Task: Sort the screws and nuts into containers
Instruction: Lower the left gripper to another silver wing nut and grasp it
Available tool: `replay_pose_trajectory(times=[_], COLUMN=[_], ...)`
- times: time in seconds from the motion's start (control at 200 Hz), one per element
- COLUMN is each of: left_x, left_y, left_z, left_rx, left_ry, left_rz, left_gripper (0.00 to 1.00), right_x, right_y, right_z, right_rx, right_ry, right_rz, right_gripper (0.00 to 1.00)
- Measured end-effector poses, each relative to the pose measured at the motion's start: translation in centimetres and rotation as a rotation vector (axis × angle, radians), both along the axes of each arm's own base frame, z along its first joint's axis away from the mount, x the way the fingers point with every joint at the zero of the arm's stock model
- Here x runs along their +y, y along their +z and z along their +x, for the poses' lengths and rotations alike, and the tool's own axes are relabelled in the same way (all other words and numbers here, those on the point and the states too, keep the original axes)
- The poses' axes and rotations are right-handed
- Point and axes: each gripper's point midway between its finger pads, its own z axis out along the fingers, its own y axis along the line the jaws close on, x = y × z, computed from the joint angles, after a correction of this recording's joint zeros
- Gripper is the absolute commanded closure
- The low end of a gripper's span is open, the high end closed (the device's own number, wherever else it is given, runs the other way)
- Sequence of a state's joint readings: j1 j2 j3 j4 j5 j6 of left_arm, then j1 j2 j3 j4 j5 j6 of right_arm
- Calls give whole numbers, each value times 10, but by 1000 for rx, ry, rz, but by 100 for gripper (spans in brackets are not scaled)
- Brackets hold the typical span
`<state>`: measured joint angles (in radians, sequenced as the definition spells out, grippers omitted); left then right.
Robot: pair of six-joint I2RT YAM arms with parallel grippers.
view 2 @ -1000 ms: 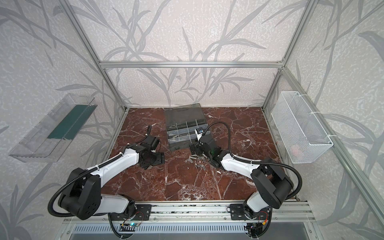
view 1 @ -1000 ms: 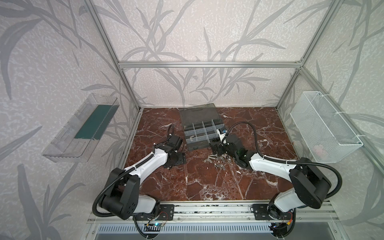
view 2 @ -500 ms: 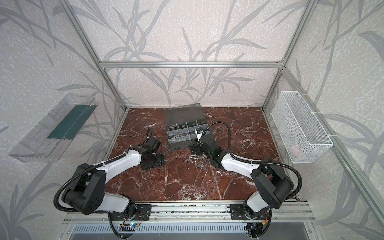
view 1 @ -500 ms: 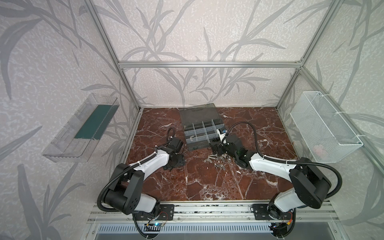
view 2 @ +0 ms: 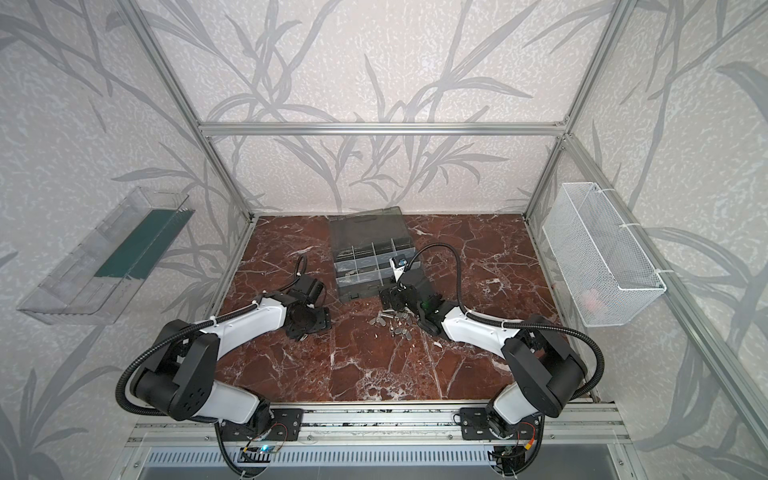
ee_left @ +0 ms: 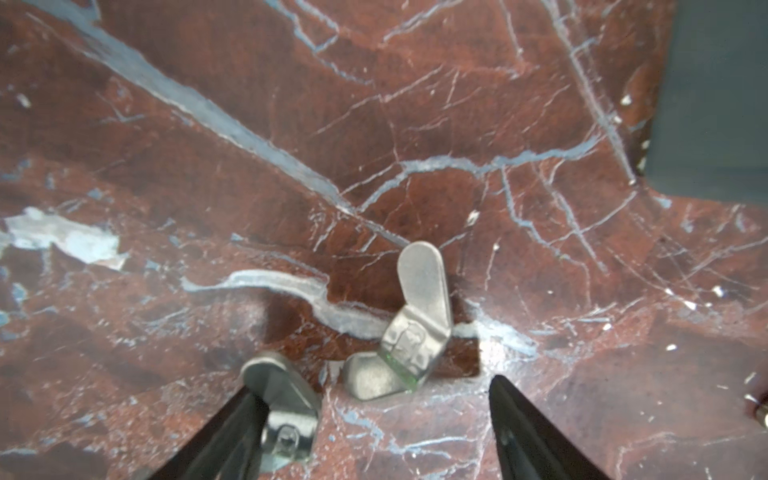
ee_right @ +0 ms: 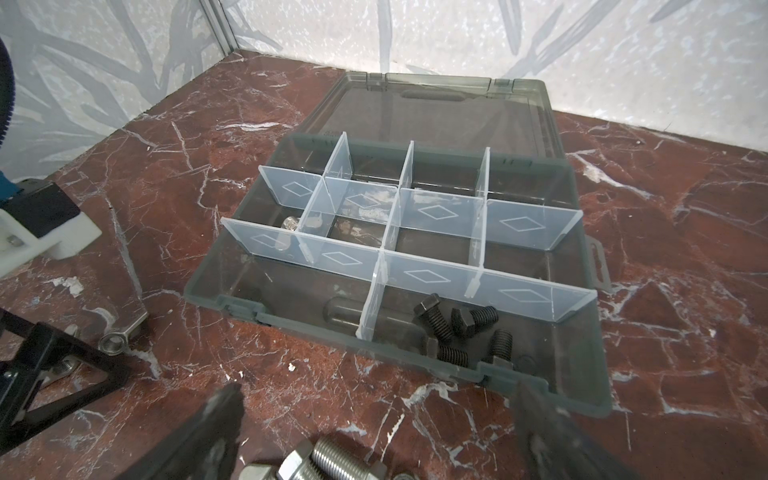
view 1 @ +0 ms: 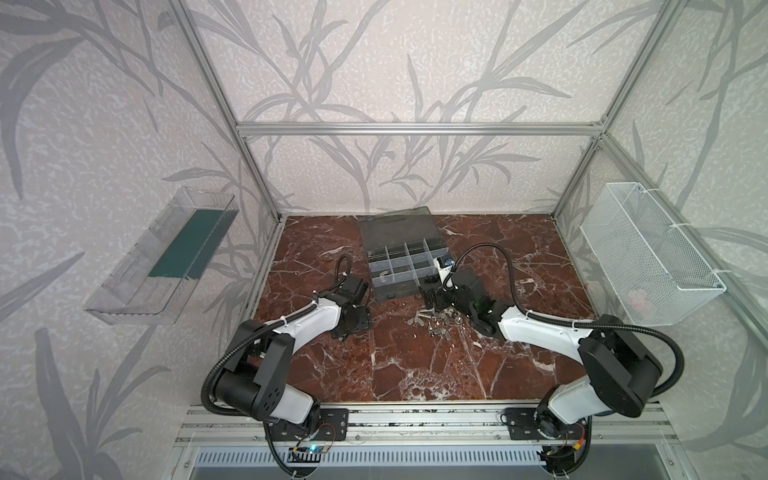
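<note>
Left arm reaches low and forward, left gripper (ee_left: pixel 370 392) pointing down at the table (ee_left: pixel 415 124), jaws apart and gripping nothing. One wing nut (ee_left: pixel 411 332) lies between the tips and a second wing nut (ee_left: pixel 282 415) right by one finger (ee_left: pixel 224 436). That's two, and only the left wrist view resolves them. Right arm is also low and stretched, right gripper (ee_right: pixel 378 409) spread wide and empty, with silver bolts (ee_right: pixel 328 459) just beneath it. A top view shows a loose pile (view 1: pixel 436 324) there, count unreadable. One hex nut (ee_right: pixel 114 343) sits off to its side. Just beyond the tips is one open case (ee_right: pixel 395 353). Its nearest compartment holds four black bolts (ee_right: pixel 478 318), seen only in the right wrist view. A few silver pieces (ee_right: pixel 291 224) lie farther in.
</note>
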<state>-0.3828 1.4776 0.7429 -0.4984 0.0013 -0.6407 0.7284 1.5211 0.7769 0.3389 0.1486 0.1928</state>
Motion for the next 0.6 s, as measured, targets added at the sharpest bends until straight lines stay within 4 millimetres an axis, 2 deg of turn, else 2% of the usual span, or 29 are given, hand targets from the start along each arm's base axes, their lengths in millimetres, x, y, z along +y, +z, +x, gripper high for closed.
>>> replay_pose_trajectory(times=[0.45,0.6], left_x=[-8,-9], left_y=[1,0], left_z=[6,8], left_rx=[-27,-33], left_ry=[-1,-3], left_rz=[-24,-28], left_gripper=[37,51], right_x=[0,0], right_y=[0,0], right_z=[0,0], right_rx=[1,1], right_ry=[-1,-1], right_rz=[1,1], right_gripper=[1,1])
